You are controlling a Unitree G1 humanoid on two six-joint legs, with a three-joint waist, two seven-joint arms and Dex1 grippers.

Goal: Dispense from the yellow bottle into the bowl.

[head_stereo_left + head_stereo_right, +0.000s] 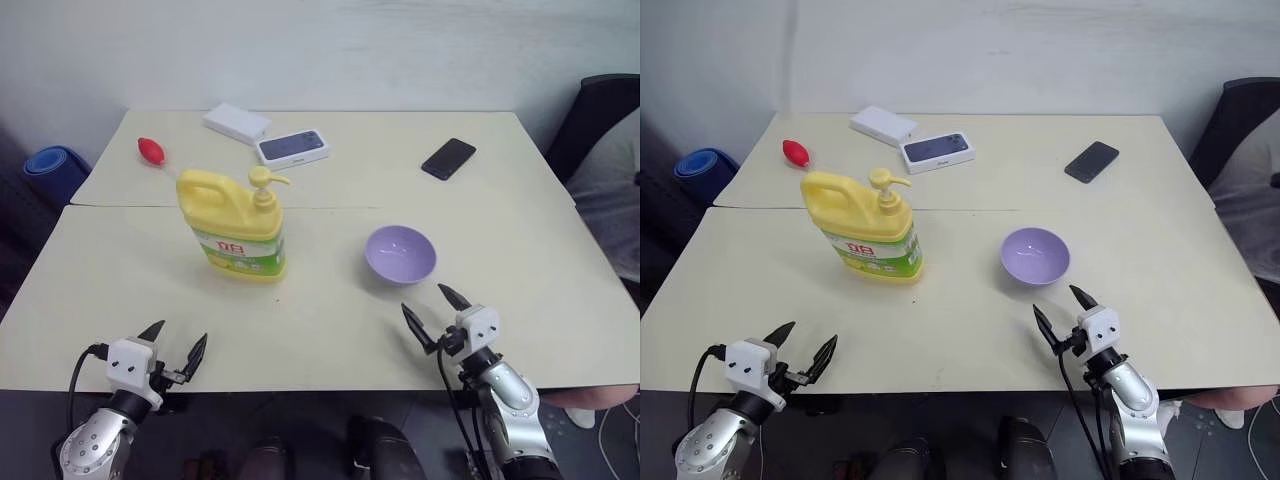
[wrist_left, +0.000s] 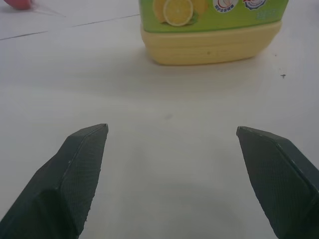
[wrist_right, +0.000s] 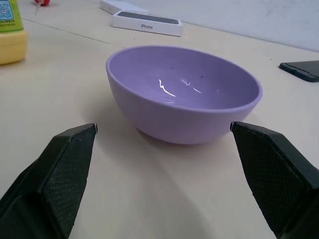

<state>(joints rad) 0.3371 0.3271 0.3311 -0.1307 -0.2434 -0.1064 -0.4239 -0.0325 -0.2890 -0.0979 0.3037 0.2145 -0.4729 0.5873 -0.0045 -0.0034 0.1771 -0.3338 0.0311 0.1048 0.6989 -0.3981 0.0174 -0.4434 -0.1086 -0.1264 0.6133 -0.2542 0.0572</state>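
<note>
Standing upright near the middle of the table (image 1: 520,270), just on the near side of the seam: the yellow bottle (image 1: 235,228), pump spout aimed toward the right edge, handle toward the left edge. Sitting apart from it toward the right edge, mouth up and empty: the bowl (image 1: 400,253). Hovering at the near edge by the left corner, the left gripper (image 1: 178,346), black fingers spread wide, nothing between them, pointed at the bottle's base. Poised at the near edge right of centre, the right gripper (image 1: 436,312), likewise gaping and empty, the bowl just beyond its tips. Lying toward the far edge: a red bulb (image 1: 150,150), a white box (image 1: 237,123), a phone box (image 1: 292,147), a black phone (image 1: 448,158).
</note>
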